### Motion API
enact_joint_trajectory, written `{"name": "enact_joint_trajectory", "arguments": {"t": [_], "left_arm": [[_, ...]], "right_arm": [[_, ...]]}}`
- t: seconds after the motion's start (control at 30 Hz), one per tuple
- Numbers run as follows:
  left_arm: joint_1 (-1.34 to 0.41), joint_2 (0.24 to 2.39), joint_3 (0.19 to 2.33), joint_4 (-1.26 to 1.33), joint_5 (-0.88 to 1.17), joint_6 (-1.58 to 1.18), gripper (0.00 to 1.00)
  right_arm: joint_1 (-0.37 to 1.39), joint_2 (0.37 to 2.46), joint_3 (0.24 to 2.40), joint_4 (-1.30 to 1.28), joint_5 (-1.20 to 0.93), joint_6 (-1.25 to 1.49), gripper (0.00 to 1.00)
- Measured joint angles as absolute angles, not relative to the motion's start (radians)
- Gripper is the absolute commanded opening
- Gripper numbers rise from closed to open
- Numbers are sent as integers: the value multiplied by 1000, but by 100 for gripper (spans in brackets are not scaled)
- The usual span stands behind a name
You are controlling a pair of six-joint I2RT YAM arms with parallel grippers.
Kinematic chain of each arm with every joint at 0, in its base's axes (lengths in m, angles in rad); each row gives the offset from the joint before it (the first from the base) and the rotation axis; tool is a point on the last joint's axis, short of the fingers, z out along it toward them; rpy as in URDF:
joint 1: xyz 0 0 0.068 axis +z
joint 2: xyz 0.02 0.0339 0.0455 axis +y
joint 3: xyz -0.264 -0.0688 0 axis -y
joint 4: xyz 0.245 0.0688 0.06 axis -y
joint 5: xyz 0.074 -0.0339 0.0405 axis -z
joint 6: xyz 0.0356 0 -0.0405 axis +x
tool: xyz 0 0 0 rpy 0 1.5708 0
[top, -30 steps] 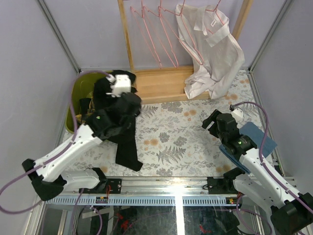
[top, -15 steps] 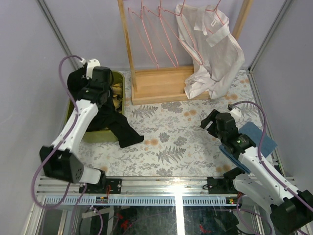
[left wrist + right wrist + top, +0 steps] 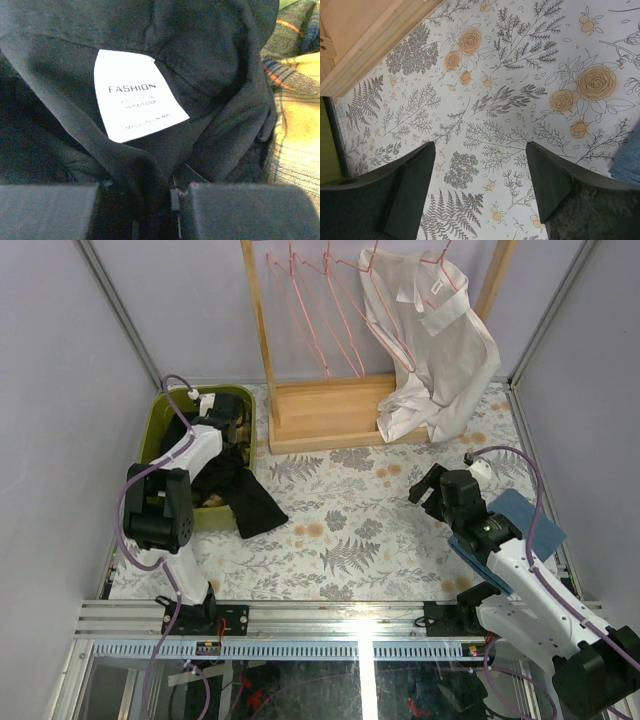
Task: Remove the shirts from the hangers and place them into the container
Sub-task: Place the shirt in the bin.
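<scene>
Inside tub (image 3: 157, 430): black shirt (image 3: 250, 505) (sleeve overhanging), plaid shirt (image 3: 295, 125) | left jaws pinch black shirt | right jaws spread

The left arm (image 3: 190, 455) reaches forward from its own base over the tub. Its upper link rises from the near rail and its forearm reaches away and slightly right, with the wrist bent so that the left jaws slant down. Those jaws stand almost together, with only a thin slit between the two dark pads (image 3: 250, 210), and a fold of the black shirt (image 3: 210, 65) is nipped in that slit. The right arm (image 3: 520, 570) stretches from its base at the near right corner, forward and inward, with its wrist held low. The right jaws are spread wide and angled down, and bare worktop (image 3: 510, 100) shows in the gap between them.
</scene>
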State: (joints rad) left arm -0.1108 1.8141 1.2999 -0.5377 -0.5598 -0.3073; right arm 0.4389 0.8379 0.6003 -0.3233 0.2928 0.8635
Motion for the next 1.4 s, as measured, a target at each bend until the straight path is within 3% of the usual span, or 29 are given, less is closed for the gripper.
{"name": "enact_joint_trajectory", "arguments": {"t": [0.3,0.47,0.6,0.63,0.67,0.77,0.8,0.87,0.93,1.07,1.4], "left_arm": [[-90,1702,1327,-558,-498,-327,7],[-70,1596,1391,-537,-453,-307,11],[-30,1630,1421,-527,-424,-332,15],[-22,1656,1410,-523,-412,-346,19],[-16,1688,1387,-516,-395,-361,32],[-6,1778,1289,-476,-345,-397,35],[-4,1800,1256,-443,-333,-408,41],[1,1796,1236,-402,-319,-419,60],[4,1761,1227,-387,-287,-435,70],[4,1702,1235,-422,-227,-439,99],[-50,1359,1309,-597,-160,-421,100]], "right_arm": [[439,848,600,-324,286,852,81],[439,849,595,-318,284,852,81],[439,863,594,-307,276,852,82],[439,870,594,-306,274,852,82],[439,876,594,-306,270,850,82],[439,887,594,-306,267,844,82],[439,888,594,-307,268,842,82],[439,888,594,-306,268,838,82],[439,888,594,-306,268,833,82],[439,886,594,-303,265,829,82],[439,892,593,-293,220,826,82]]}}
